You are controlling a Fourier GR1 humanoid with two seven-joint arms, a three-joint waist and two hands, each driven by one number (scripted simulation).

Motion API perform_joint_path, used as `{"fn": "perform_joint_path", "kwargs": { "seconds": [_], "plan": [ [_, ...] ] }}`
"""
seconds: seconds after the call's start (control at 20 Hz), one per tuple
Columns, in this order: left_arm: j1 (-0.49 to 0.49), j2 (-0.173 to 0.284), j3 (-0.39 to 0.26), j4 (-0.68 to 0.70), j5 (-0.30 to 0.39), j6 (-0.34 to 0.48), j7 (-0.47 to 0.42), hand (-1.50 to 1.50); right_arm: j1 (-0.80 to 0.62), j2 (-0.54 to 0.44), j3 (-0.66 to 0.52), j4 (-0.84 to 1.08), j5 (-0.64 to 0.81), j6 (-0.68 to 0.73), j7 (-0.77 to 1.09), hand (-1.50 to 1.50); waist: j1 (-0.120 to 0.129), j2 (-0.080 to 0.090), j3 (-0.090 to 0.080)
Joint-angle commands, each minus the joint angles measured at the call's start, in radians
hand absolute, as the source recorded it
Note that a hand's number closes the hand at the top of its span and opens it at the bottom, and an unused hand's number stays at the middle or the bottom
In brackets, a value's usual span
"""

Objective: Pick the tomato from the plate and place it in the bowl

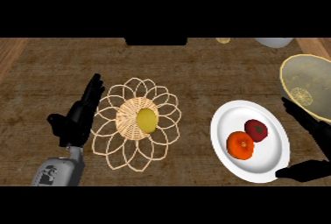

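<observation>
A red tomato (257, 130) lies on the white plate (258, 168) at the right, with an orange fruit (240, 145) touching it at its lower left. The yellowish bowl (310, 85) sits at the right edge, beyond the plate. My right hand (310, 124) is open just right of the plate, fingers stretched along the plate's far right rim and thumb (304, 170) by its near edge; it touches neither fruit. My left hand (76, 118) rests open at the left, fingers up.
A woven flower-shaped wicker mat (107, 131) with a yellow lemon (146, 120) on its centre lies just right of the left hand. A dark object (156, 41) and a white dish (275, 42) sit at the far edge.
</observation>
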Motion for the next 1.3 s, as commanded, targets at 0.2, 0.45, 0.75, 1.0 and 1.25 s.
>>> {"fn": "perform_joint_path", "kwargs": {
  "seconds": [0.2, 0.45, 0.75, 1.0, 1.25],
  "plan": [
    [0.03, -0.005, 0.02, -0.031, -0.006, -0.038, -0.003, 0.0, -0.058, 0.064, -0.06, 0.014, -0.049, 0.075, 0.007, -1.5, 0.002, 0.0, 0.0],
    [-0.041, -0.042, 0.019, 0.026, -0.049, -0.002, 0.017, 0.0, -0.013, 0.097, -0.091, 0.023, -0.068, 0.104, -0.007, -1.5, -0.002, 0.0, 0.0],
    [0.017, -0.013, 0.064, -0.015, -0.017, -0.051, 0.01, 0.0, -0.031, 0.166, -0.051, 0.142, 0.02, 0.088, -0.067, -1.5, 0.002, 0.0, 0.0],
    [0.046, -0.052, 0.03, -0.03, -0.07, -0.033, -0.017, 0.0, -0.071, 0.181, -0.088, 0.229, 0.053, 0.079, -0.139, -1.5, 0.002, 0.0, 0.0],
    [-0.001, -0.061, 0.035, -0.028, -0.066, -0.038, 0.04, 0.0, -0.184, 0.22, -0.072, 0.364, 0.112, 0.015, -0.17, -1.5, 0.004, 0.001, 0.0]
  ]
}}
